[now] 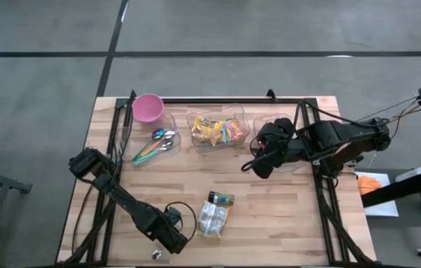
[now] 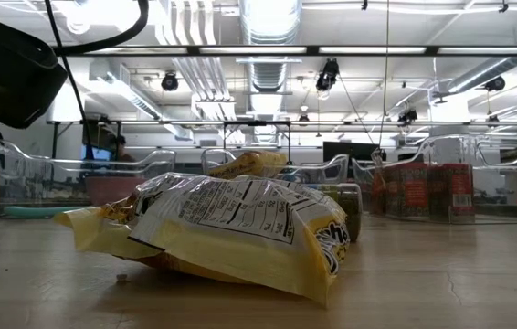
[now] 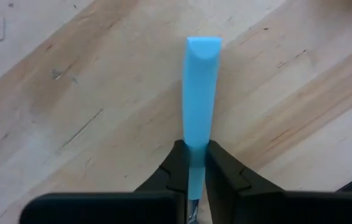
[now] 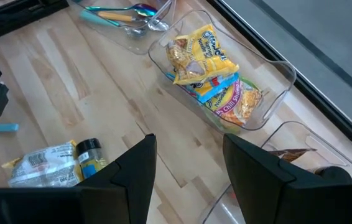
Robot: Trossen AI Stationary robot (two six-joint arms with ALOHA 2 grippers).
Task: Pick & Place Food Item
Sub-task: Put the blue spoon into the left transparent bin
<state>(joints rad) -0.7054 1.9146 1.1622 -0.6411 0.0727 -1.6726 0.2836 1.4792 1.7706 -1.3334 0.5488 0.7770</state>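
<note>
A yellow and silver snack bag [image 1: 212, 218] lies flat on the wooden table near its front edge, with a small jar [image 1: 220, 199] just behind it. In the low view the bag [image 2: 231, 228] fills the middle. Left of the bag, my left gripper [image 1: 172, 237] points down and is shut on a light blue utensil handle [image 3: 199, 93] that lies on the table. My right gripper [image 4: 188, 174] hangs open and empty, high above the clear bins at the table's far right. My left gripper pinches the blue handle [image 3: 196, 144] between its two fingers, one on each long side. The fingers come from above, pointing down. The handle's free end [image 3: 202, 48] runs out ahead of the fingers over the wood. The rest of the utensil is only partly hidden behind the fingers.
Along the far side stand a pink bowl [image 1: 148, 108], a clear bin with cutlery [image 1: 155, 143], a clear bin of snack packets [image 1: 216, 130] and another bin under my right arm [image 1: 300, 160]. Black rails [image 1: 114, 134] run along both sides.
</note>
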